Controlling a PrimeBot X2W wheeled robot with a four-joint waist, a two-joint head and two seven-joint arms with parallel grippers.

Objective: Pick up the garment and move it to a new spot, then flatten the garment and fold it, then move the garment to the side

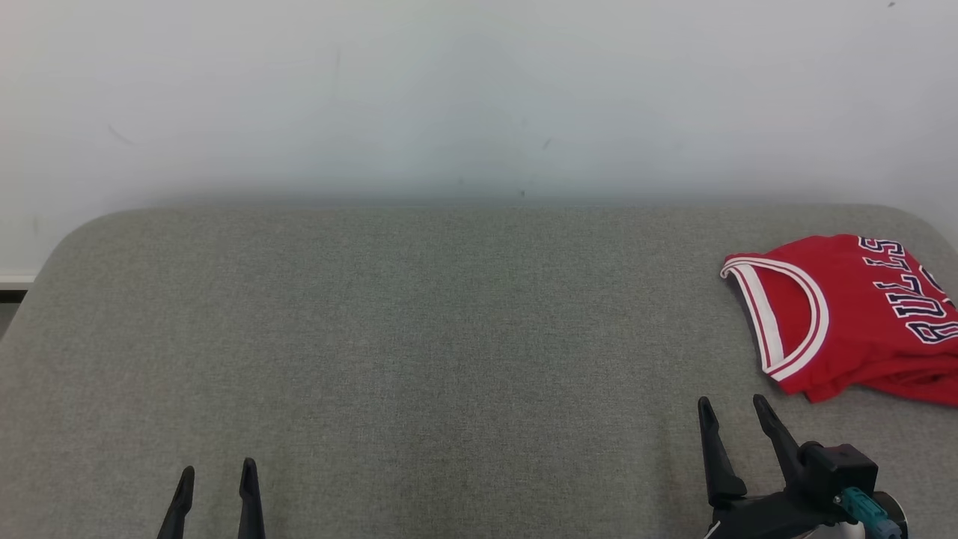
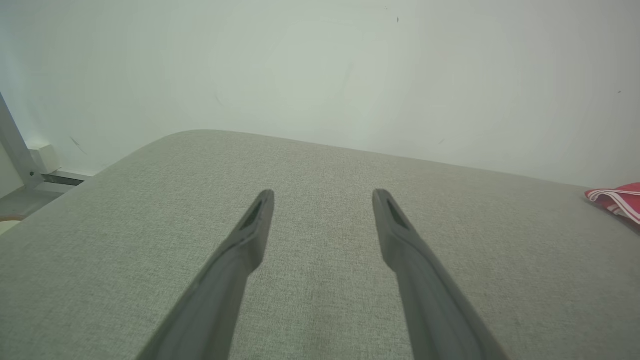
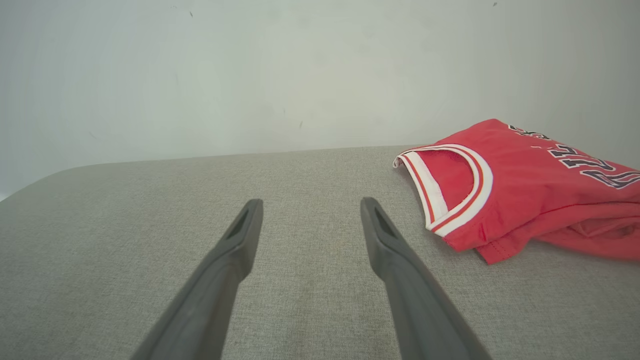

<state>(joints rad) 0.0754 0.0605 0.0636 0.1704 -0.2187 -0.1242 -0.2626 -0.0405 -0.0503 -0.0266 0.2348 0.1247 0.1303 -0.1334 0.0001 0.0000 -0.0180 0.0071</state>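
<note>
Pointing forward low over the grey padded surface (image 1: 449, 337), the left gripper (image 1: 218, 466) and right gripper (image 1: 732, 400) have their jaws spread wide, gripping nothing. The red jersey (image 1: 853, 314) lies folded ahead and right of the right jaws, not touching them.

The left gripper (image 1: 218, 468) sits low at the left of the head view, jaws parted and empty. The right gripper (image 1: 732, 400) is extended farther forward at the right, jaws parted wide, holding nothing
</note>
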